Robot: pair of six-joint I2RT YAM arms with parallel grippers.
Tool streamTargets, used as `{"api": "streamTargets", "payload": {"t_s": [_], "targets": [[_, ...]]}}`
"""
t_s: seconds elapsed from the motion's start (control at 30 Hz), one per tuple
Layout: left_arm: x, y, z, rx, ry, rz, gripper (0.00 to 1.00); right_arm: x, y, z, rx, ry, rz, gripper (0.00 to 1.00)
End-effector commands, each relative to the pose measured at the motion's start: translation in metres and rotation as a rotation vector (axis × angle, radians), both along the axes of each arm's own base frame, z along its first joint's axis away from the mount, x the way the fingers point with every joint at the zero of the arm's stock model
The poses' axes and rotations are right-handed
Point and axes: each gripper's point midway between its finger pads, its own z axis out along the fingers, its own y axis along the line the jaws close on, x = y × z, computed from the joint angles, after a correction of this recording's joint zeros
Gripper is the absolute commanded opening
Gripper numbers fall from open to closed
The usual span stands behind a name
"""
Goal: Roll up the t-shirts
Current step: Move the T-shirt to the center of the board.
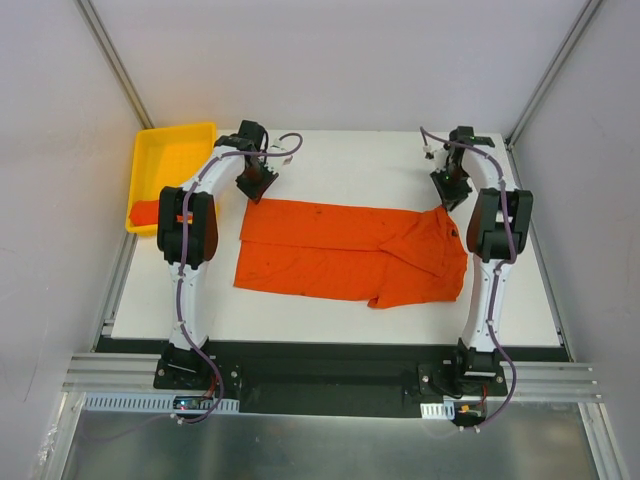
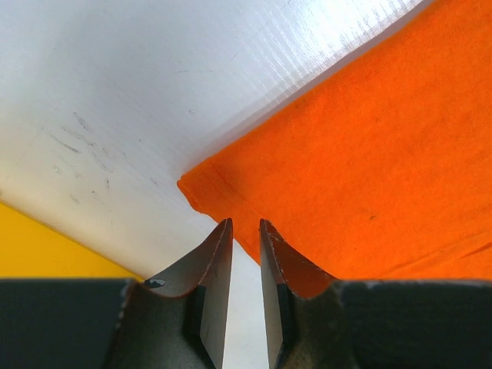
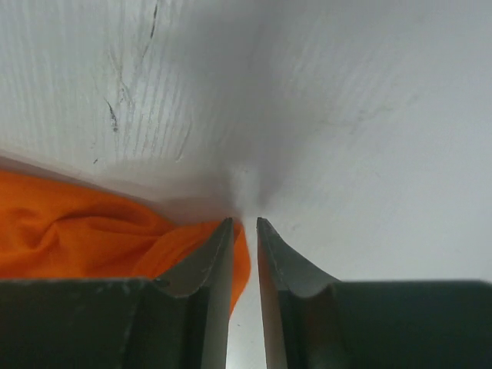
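An orange t-shirt (image 1: 340,250) lies flat across the white table, folded to a long band with its collar end at the right. My left gripper (image 1: 252,190) hovers at the shirt's far left corner. In the left wrist view that corner (image 2: 361,169) sits just ahead of the gripper (image 2: 245,223), whose jaws stand a narrow gap apart with bare table between them. My right gripper (image 1: 450,198) is at the far right corner. Its jaws (image 3: 244,221) are also slightly apart, with the cloth's edge (image 3: 77,231) beside the left finger and nothing pinched.
A yellow tray (image 1: 170,150) stands at the table's back left, with a bit of orange cloth (image 1: 145,212) at its near end. Its yellow side shows in the left wrist view (image 2: 38,254). White walls surround the table (image 1: 350,160).
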Motion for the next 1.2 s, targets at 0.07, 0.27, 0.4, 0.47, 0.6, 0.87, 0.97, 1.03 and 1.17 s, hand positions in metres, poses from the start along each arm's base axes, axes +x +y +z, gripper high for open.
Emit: {"api": "streamTargets", "payload": {"t_s": [0.07,0.27,0.4,0.47,0.6,0.87,0.97,1.03,1.17], "targets": [[-0.005,0.007,0.014,0.014,-0.008,0.012,0.21,-0.018,-0.006,-0.008,-0.051,0.1,0.042,0.21],[-0.005,0.011,0.009,0.037,-0.003,0.006,0.21,-0.005,-0.038,-0.014,-0.23,0.071,-0.052,0.15],[-0.005,0.017,0.007,0.06,-0.002,0.014,0.2,0.007,-0.061,-0.006,-0.307,0.014,-0.105,0.11],[-0.004,0.017,0.006,0.061,-0.001,0.025,0.2,0.01,-0.063,-0.004,-0.301,0.002,-0.107,0.1],[0.004,0.011,0.017,0.024,-0.027,0.039,0.2,0.017,-0.05,0.023,-0.183,-0.05,-0.104,0.11],[0.012,0.004,0.032,-0.011,-0.065,0.04,0.21,-0.01,0.017,0.091,0.14,-0.16,-0.034,0.49],[0.011,0.001,0.028,-0.02,-0.052,0.044,0.21,-0.019,0.03,0.088,0.126,-0.12,0.006,0.49],[0.011,0.0,0.027,-0.023,-0.05,0.044,0.21,-0.02,0.03,0.073,0.108,-0.076,0.006,0.48],[0.011,0.0,0.027,-0.02,-0.051,0.044,0.21,-0.022,0.044,0.053,0.104,-0.001,0.02,0.45]]}}
